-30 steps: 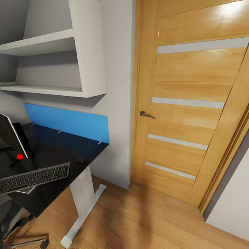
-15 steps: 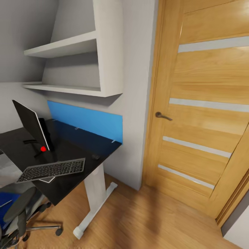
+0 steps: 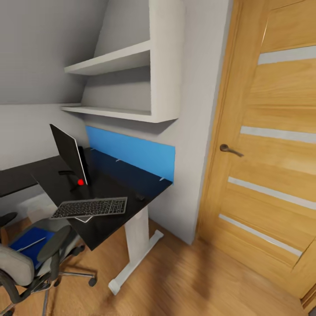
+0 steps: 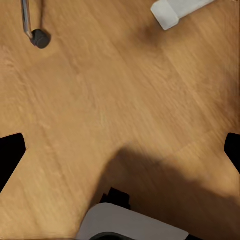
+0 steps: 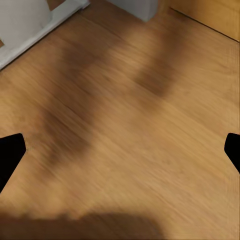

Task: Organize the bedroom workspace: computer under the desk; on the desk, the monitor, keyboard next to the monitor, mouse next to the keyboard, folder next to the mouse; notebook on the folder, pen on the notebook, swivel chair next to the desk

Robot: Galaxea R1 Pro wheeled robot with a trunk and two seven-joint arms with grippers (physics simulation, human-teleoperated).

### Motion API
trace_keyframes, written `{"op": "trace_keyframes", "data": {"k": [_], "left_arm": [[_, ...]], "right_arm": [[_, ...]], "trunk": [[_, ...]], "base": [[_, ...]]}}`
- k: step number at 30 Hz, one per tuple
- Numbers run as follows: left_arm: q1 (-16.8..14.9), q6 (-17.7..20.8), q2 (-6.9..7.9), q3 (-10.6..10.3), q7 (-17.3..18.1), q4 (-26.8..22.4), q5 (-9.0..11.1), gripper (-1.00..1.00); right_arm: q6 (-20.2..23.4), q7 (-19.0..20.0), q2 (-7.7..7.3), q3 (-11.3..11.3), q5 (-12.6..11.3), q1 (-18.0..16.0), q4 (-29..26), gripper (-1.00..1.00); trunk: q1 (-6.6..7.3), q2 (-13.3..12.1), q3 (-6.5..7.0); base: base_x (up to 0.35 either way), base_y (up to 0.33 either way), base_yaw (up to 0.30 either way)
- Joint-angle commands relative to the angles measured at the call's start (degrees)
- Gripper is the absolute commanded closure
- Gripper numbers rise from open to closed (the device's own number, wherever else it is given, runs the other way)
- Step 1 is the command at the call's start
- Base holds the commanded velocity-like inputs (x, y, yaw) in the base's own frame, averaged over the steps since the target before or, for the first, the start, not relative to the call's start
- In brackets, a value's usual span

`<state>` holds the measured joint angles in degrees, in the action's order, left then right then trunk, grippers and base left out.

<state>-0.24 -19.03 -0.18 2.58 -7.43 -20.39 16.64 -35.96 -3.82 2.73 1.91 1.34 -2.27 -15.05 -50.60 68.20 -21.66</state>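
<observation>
The black-topped desk (image 3: 118, 186) with its blue back panel stands at the left in the head view. On it the monitor (image 3: 69, 152) stands edge-on, the keyboard (image 3: 90, 207) lies at the front edge over a thin pale sheet, and the small black mouse (image 3: 140, 198) sits near the right corner. The swivel chair (image 3: 26, 267) is at the lower left, with the blue folder (image 3: 27, 240) on its seat and a thin white stick on the folder. A pale grey box (image 3: 40, 206) shows under the desk. My left gripper (image 4: 120, 150) and right gripper (image 5: 120, 150) hang open over bare floor.
A wooden door (image 3: 272, 145) with a lever handle fills the right side. White wall shelves (image 3: 127, 87) hang above the desk. The desk's white foot (image 3: 131, 263) reaches out over the wood floor. A chair castor (image 4: 40, 38) and that foot (image 4: 175, 12) lie ahead of my left gripper.
The head camera has swung left, so the whole picture has slid right. The swivel chair with the blue folder and more of the desk have come into view.
</observation>
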Motion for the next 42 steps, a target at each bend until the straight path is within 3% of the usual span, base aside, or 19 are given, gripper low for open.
{"op": "trace_keyframes", "data": {"k": [1,42], "left_arm": [[-0.02,-0.13,-0.01,0.06,-0.04,-0.01,0.14,-1.0],[-0.02,-0.14,0.06,-0.03,-0.04,-0.01,0.01,-1.0]], "right_arm": [[-0.12,-0.4,-0.01,0.21,0.15,-0.02,0.02,-1.0],[0.04,-0.41,-0.1,0.2,0.15,-0.03,-0.09,-1.0]], "trunk": [[0.0,0.04,-0.06],[0.0,0.04,-0.06]], "base": [[0.0,0.0,0.283],[0.0,0.0,0.283]]}}
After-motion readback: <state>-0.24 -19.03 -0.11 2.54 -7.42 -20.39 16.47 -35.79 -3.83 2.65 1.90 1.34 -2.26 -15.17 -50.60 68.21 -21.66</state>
